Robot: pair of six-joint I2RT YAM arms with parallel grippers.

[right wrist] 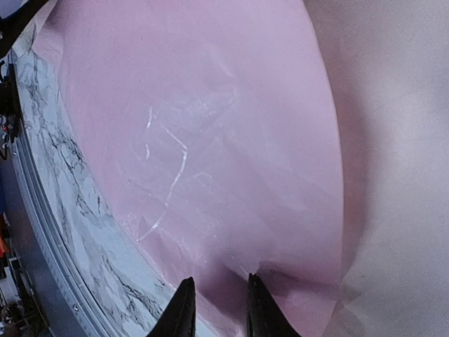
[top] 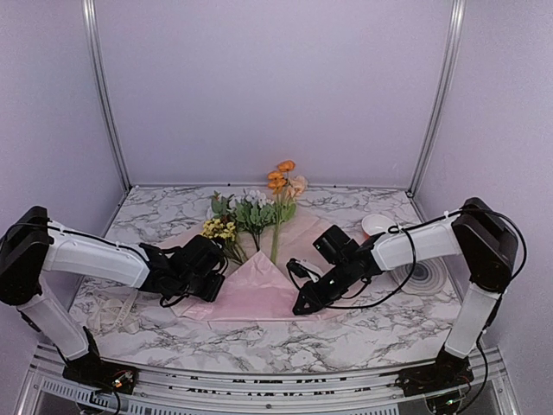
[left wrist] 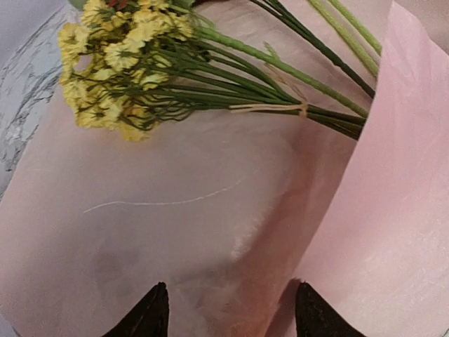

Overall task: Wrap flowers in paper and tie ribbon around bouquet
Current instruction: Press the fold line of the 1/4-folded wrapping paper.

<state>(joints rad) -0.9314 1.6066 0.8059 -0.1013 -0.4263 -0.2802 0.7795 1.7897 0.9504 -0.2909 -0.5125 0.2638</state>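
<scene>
Flowers, from above: they lie on the sheet with the blooms toward the far wall and the stems running back toward the arms.
Paper, from above: it is spread on the counter between the arms, with one flap already folded across the middle.
Ribbon, from above: it lies loose on the counter at the far left, well apart from the sheet (no call for it yet).
Left fingers, from above: they are at the sheet's left edge.
Right fingers, from above: they are low at the sheet's near right part.
Left wrist view: the fingers stand wide apart and hold nothing, with flat paper beneath them. Yellow blooms fan out ahead. The bound stems pass under the raised flap.
Right wrist view: the fingers are a narrow gap apart and not closed. A pucker in the sheet's near edge sits at their tips, and no firm pinch shows. Marbled counter borders the edge.
Step in hand, as I judge it: folding the near edge over the stems.
Doing it well: pinch only the top layer at the pucker and lift just enough to clear the stems. Carry it across in a low arc. Let the left fingers press the earlier flap so nothing slides.
Risk: thin paper may tear or drag the flowers askew.
</scene>
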